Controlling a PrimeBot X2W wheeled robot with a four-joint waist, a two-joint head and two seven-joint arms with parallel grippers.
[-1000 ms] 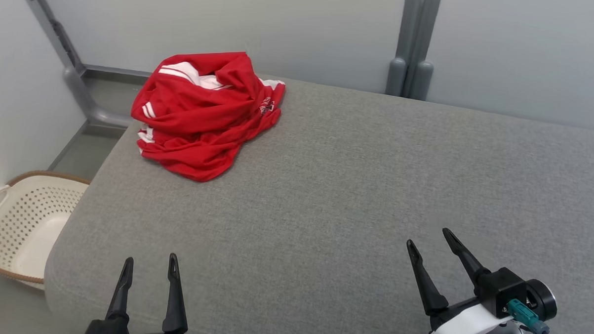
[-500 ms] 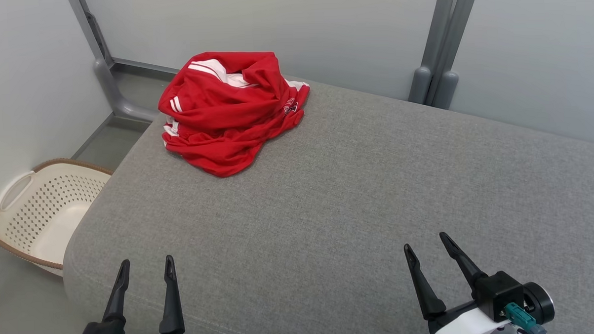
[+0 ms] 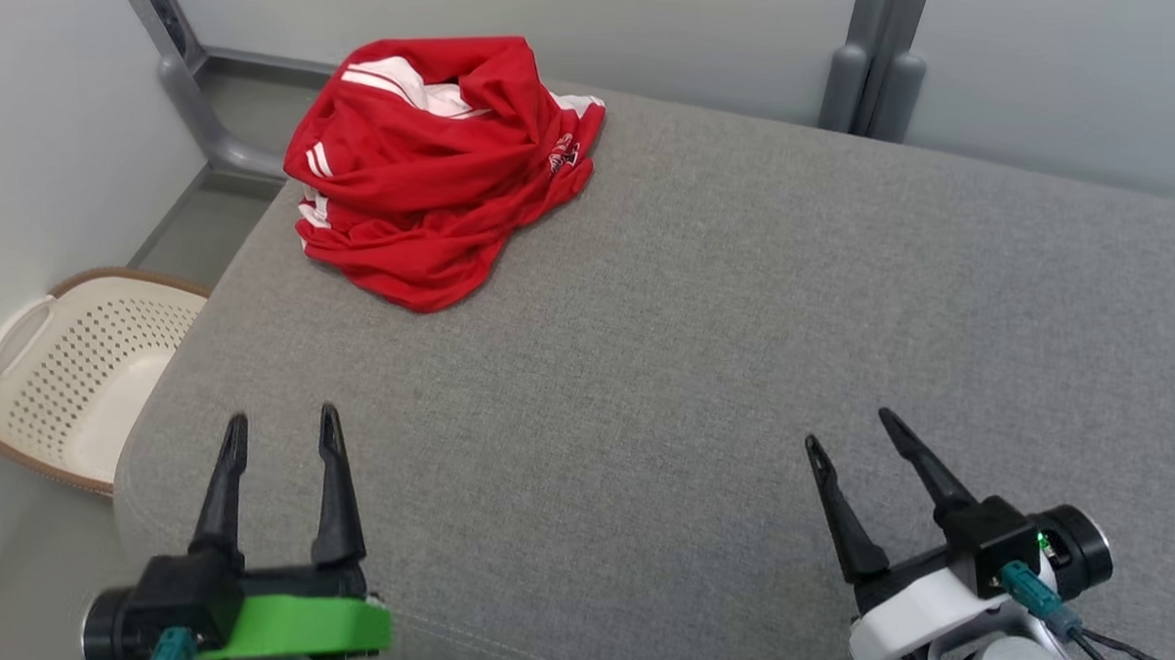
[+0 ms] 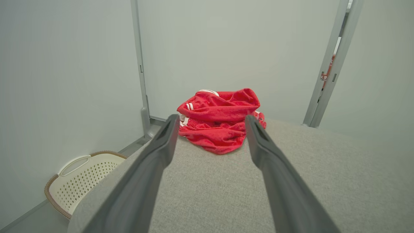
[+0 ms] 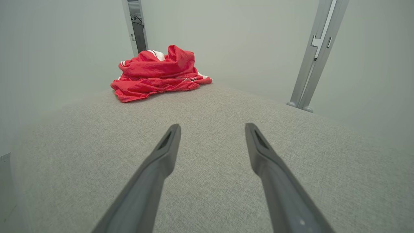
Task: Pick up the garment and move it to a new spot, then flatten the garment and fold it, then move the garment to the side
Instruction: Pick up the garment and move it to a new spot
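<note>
- At lower left of head view, left gripper (image 3: pixel 283 414): fingers spread wide, nothing between them, tips aimed roughly toward garment (image 3: pixel 426 170).
- At lower right, right gripper (image 3: pixel 848 426): likewise wide and empty, over bare cushion (image 3: pixel 695 316).
- Garment: red with white stripes, crumpled in a loose heap at far left corner of cushion, close to its edges. Well apart from both grippers, nearer the left one.
- Handling, as judged: light, soft and limp, with no shape of its own. Likely to sag and unfurl once lifted. Smooth sports cloth, possibly slippery between hard fingers.
- Hold, as judged: a raised fold on top of heap, or the near hem lying flat on cushion. Pinch deep enough to catch several layers without dragging the upholstery.
- Surroundings: basket (image 3: pixel 71 377) on floor beside left end of cushion. Grey post (image 3: pixel 876 56) and pale wall (image 3: pixel 636 25) behind.
- Obstacles: none between grippers and garment. Main risk judged at the corner, where a nudge could push cloth over the edge toward floor or basket. Wall close behind, so little room for overshoot.
</note>
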